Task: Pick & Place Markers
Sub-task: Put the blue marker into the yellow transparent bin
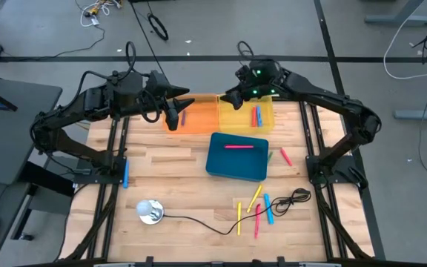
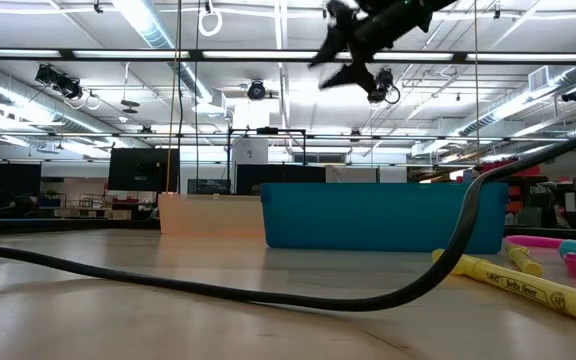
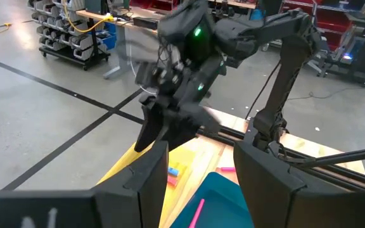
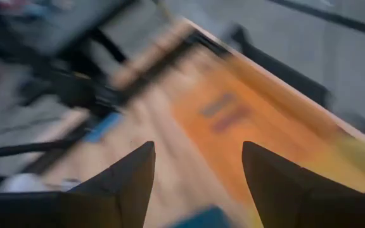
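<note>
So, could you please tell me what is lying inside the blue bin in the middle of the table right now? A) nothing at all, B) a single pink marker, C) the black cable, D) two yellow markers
B: in the high view the blue bin holds one pink marker lying across its far end, while the yellow markers and the black cable lie on the table outside it.

Dark print along the yellow marker (image 2: 538, 283) — too small to read, no other legible text
</note>
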`<state>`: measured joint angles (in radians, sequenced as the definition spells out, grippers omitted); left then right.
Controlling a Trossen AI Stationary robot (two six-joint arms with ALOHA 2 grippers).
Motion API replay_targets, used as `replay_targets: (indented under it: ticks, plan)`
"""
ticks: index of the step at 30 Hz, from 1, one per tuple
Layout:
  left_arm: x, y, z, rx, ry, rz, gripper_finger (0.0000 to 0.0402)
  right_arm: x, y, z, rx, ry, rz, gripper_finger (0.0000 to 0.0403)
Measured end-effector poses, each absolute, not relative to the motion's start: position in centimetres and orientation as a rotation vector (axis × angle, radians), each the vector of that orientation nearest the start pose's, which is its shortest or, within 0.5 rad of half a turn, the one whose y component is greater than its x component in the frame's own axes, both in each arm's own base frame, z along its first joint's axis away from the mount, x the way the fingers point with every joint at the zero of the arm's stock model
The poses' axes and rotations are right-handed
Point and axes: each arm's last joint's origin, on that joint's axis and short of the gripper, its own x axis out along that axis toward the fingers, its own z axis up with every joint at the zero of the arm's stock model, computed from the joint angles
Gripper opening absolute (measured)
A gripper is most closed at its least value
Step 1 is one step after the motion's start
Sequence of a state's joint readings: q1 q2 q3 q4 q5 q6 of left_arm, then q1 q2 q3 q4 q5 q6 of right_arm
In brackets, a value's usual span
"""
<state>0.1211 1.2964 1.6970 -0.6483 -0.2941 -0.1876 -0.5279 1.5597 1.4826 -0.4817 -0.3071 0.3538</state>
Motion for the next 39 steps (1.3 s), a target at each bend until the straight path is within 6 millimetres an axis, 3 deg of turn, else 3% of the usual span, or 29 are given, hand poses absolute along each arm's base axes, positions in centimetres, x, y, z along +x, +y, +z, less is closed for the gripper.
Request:
replay_targets:
  ticks: [11, 25, 34, 39]
  plan:
    - [24.0, 3.8, 48.5, -0.163, 0.209, 0.433, 0.0186, 31.2, -13.2, 41.2, 0.407, 0.124, 0.077, 0.0236]
    - [24.1, 3.8, 48.5, -0.163, 0.209, 0.434, 0.0186, 31.9, -6.0, 43.6, 0.101, -0.01, 0.229, 0.0236]
    - [24.1, 3.5, 48.3, -0.176, 0.228, 0.396, 0.0186, 32.0, -5.2, 43.8, 0.079, -0.029, 0.226, 0.0236]
    - [24.9, 2.7, 46.3, -0.173, 0.385, 0.446, 0.0186, 32.0, -5.3, 43.8, 0.081, -0.029, 0.224, 0.0236]
